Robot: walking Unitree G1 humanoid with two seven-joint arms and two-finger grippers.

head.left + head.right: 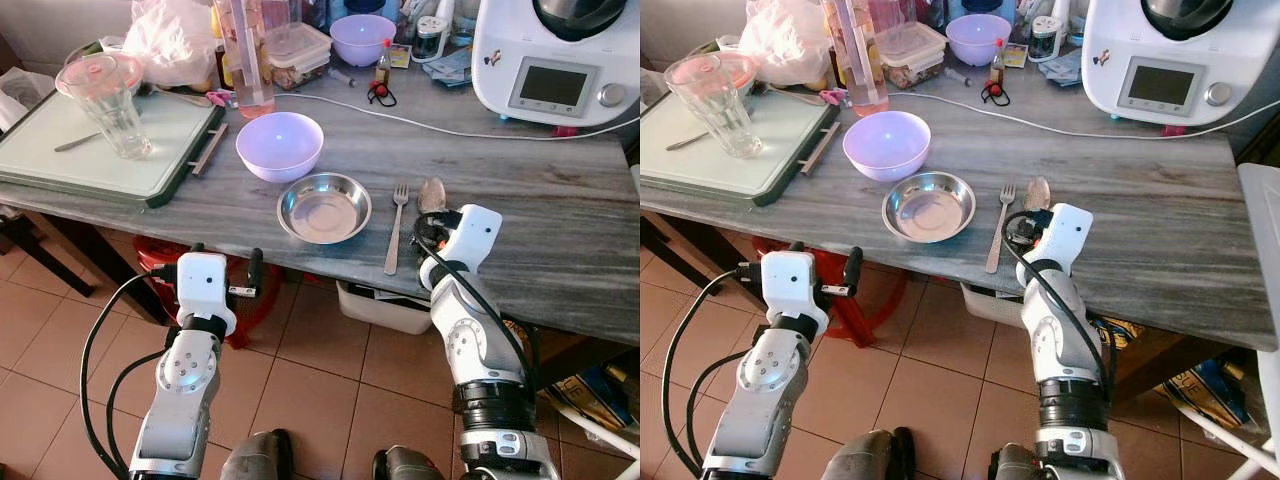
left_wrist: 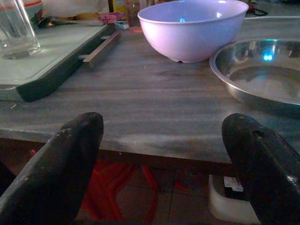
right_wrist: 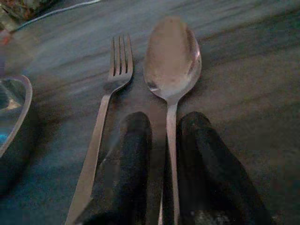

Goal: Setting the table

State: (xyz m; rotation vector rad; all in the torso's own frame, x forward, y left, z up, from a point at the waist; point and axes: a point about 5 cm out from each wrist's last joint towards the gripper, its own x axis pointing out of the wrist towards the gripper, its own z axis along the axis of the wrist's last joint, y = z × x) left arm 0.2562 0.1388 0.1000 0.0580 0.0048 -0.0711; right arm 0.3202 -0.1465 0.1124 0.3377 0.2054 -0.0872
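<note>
Lilac bowl (image 1: 279, 145) and silver dish (image 1: 324, 208) on grey-streaked table (image 1: 540, 190).

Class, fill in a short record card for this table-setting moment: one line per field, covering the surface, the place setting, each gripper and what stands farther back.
Surface: grey wood-grain table
Place setting: steel plate, fork to its right, spoon beside the fork
Right gripper: at the table's near edge, fingers open around the spoon handle
Left gripper: open, low before the table edge, holding nothing
Behind the plate: lilac bowl
Far left: tray with an empty glass
Far right: white kitchen machine
</note>
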